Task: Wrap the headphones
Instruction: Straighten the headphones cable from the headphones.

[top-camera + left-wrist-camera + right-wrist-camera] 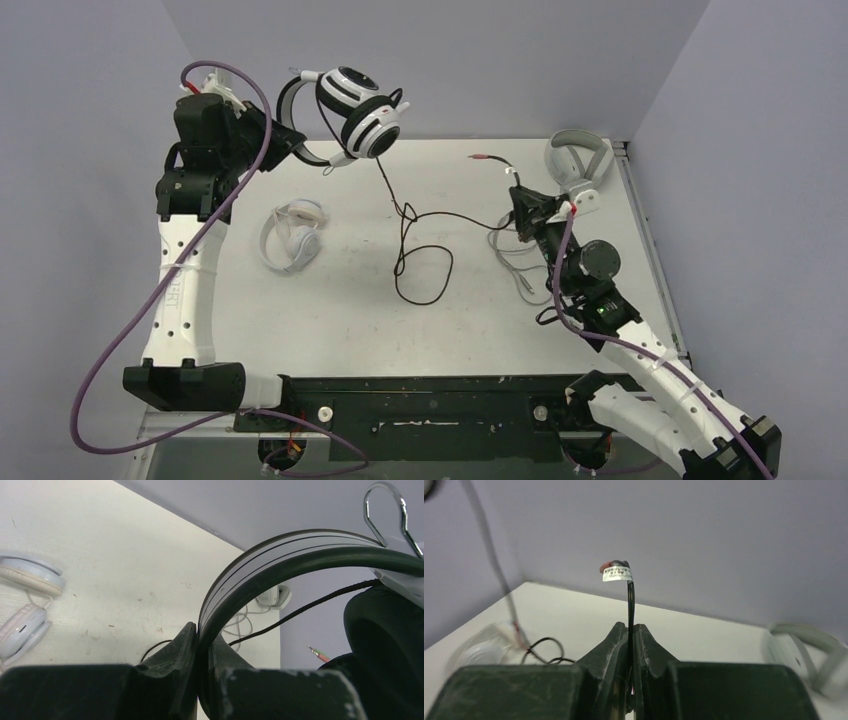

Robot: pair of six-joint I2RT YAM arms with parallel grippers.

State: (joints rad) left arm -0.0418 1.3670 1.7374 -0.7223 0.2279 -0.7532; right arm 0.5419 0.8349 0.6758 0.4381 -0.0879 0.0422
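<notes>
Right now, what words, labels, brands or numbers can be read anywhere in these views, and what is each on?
On the white tag wrapped round the black cable near its plug: printed lines, too small to read.
On the left arm's white link: grey lettering, too blurred to read.
No other lettering shows, so nothing can be quoted.

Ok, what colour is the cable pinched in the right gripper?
Black cable, clearest in the right wrist view.

1 light grey over-ear pair (pixel 578 160) is lying at the upper right of the white counter (pixel 350 330), its long grey cable (pixel 505 255) trailing in loose loops toward the frame's centre.
</notes>
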